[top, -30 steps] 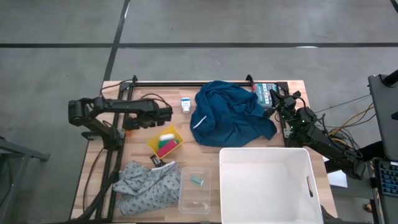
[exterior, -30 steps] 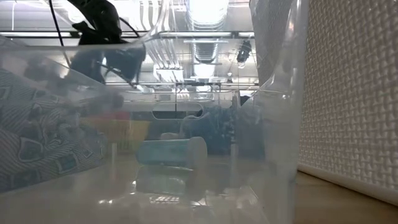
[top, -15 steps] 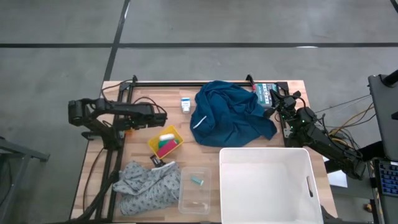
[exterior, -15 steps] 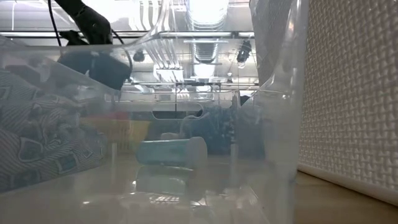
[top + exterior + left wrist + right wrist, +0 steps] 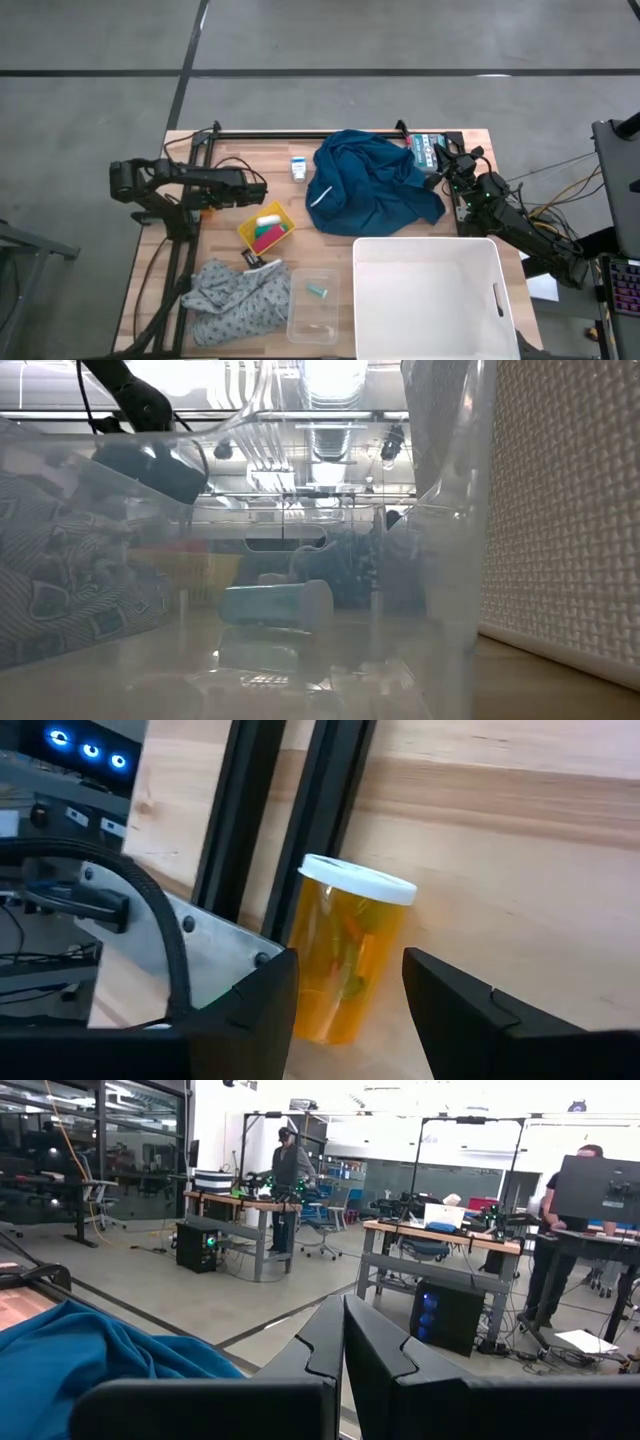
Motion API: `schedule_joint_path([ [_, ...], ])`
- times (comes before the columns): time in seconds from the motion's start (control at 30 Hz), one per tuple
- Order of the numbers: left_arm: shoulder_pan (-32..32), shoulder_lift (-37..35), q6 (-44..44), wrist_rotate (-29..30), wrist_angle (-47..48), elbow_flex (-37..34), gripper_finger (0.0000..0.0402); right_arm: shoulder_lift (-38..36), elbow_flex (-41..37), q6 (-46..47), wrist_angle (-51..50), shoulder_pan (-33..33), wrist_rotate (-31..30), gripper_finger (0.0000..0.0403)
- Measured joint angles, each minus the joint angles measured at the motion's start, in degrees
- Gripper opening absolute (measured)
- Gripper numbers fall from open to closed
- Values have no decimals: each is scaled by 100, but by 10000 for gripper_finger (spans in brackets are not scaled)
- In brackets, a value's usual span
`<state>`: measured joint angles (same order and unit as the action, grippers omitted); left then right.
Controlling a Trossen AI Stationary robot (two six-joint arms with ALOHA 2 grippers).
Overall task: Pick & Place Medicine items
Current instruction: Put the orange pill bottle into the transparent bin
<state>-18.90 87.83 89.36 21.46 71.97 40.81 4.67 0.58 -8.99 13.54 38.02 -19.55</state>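
The orange-amber bottle point(image 5: 350, 935) with a white cap stands upright on the wooden table beside the black rails of the left arm's stand. My left gripper point(image 5: 345, 970) is open, slants down over it, and has one finger on each side of its body. In the high view the left arm point(image 5: 225, 185) covers that spot. The small white carton with blue print point(image 5: 298, 168) stands on the table, left of the blue cloth point(image 5: 370, 185). My right gripper point(image 5: 343, 1335) is shut at the table's far right corner and points out into the room. My left gripper has its two fingers point(image 5: 270, 995) on either side of the bottle's body, below the cap, slanting down from above. The bottle rests on the table. Whether the fingers touch it, I cannot tell.
A yellow tray point(image 5: 266, 230) with red and green items sits mid-table. A grey cloth point(image 5: 240, 300) lies at the near left. Beside it is a clear container point(image 5: 315, 305) holding a teal item point(image 5: 275, 605). A white bin point(image 5: 430, 295) fills the near right.
My left arm has drawn back toward the table's left edge and sunk lower, tipping its gripper further down.
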Motion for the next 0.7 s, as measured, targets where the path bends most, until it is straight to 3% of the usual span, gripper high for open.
schedule_joint_path([
  [0.23, 0, 0, -52, -221, -323, -1, 196, 0, 0, 0, 0, 2, 1, 8],
  [0.7, 0, 0, -389, -149, -186, -1, 297, 0, 0, 0, 2, 0, 2, 8],
])
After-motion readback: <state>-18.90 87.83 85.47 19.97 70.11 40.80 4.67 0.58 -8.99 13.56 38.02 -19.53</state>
